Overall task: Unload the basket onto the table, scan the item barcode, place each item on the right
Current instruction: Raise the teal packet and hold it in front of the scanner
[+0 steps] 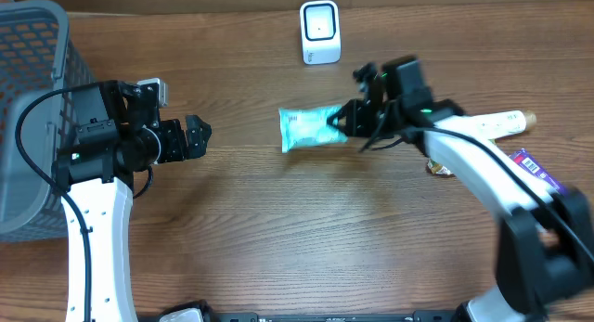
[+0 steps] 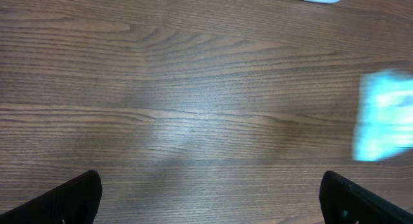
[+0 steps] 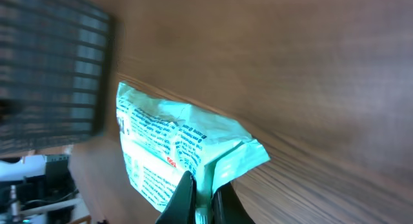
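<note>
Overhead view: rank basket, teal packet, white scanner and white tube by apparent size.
1. grey basket, largest even though the frame edge cuts it off.
2. teal packet, with one end under the right gripper.
3/4. white scanner and white tube: not ranked. The tube is longer but thinner, and partly hidden.

Right tool point(image 1: 340, 124) pinches teal packet point(image 1: 308, 129) — white scanner point(image 1: 320, 32) beyond.

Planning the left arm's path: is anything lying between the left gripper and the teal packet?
No. The overhead view shows only bare wooden table between the left gripper and the teal packet; the left wrist view agrees.
</note>
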Tool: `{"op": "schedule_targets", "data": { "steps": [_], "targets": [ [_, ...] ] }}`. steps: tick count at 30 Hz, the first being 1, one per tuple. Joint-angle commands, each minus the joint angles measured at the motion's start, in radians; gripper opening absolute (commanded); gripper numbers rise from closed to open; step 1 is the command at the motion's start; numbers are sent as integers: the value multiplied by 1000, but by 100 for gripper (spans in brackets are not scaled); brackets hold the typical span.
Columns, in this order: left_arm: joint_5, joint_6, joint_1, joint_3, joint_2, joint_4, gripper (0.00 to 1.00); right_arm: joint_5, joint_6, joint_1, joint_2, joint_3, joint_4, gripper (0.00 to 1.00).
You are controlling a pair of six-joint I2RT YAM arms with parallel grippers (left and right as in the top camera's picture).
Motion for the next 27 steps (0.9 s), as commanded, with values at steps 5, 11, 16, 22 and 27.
{"op": "schedule_targets", "data": {
  "steps": [5,11,16,22,27],
  "targets": [
    [15,9,-5,13,-5,0,99,-55,-98,-47,-285,10,-2,4],
    [15,8,-5,13,-5,0,100,-55,-93,-55,-356,10,-26,4],
    [15,8,-5,13,-5,0,100,42,-68,-55,-357,10,-50,4],
    [14,9,-5,13,-5,0,100,558,-35,-16,-322,35,-78,4],
    [15,8,-5,13,-5,0,100,840,-170,23,-203,168,-94,4]
  ]
}}
